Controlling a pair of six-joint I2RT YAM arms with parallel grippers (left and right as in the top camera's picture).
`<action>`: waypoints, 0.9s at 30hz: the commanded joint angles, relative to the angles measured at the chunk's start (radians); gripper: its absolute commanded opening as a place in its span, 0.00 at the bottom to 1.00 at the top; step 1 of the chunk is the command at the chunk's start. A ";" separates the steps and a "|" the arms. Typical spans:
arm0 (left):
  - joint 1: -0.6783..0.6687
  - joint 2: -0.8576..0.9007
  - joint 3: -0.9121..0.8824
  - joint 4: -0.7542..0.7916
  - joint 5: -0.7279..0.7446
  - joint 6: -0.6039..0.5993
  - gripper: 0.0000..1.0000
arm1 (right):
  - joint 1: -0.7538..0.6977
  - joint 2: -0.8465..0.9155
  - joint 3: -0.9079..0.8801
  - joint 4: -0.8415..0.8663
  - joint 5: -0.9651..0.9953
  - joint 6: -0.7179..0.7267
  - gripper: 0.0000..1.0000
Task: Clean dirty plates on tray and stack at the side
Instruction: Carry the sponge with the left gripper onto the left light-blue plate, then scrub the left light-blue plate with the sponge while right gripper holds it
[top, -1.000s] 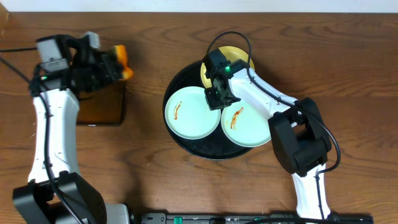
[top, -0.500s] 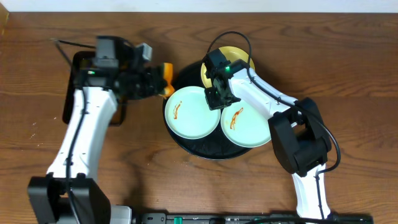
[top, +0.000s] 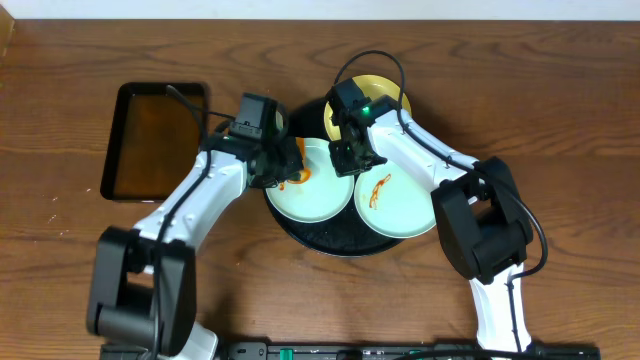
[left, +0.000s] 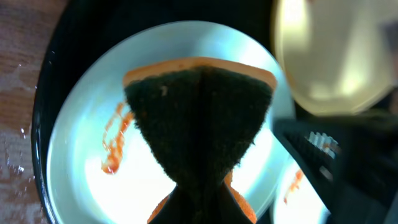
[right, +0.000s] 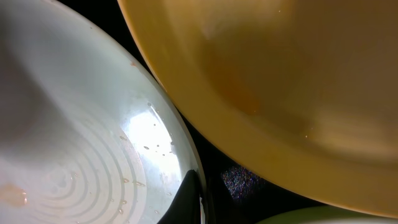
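Left hand (top: 288, 168) swung sponge (left: 199, 118) over plate (left: 74, 155) beside left tray (top: 320, 243) rim.

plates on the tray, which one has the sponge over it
The left mint-blue plate: the left pincer holds the sponge above it. The right mint-blue plate and yellow plate have none.

Tray (top: 328, 242) blk — mint plates (top: 310, 202) w/ orange smears (top: 380, 188), yellow plate (top: 382, 88); sponge (left: 199, 118) orange/dk-green.
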 joint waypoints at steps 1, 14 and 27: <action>-0.002 0.065 -0.004 0.021 -0.045 -0.093 0.08 | 0.010 0.002 0.002 0.008 0.000 0.027 0.01; -0.090 0.182 -0.004 0.058 -0.072 -0.187 0.08 | 0.010 0.002 0.002 0.021 0.001 0.040 0.01; -0.042 0.167 0.004 -0.093 -0.417 -0.119 0.07 | 0.010 0.002 0.001 0.014 0.008 0.040 0.01</action>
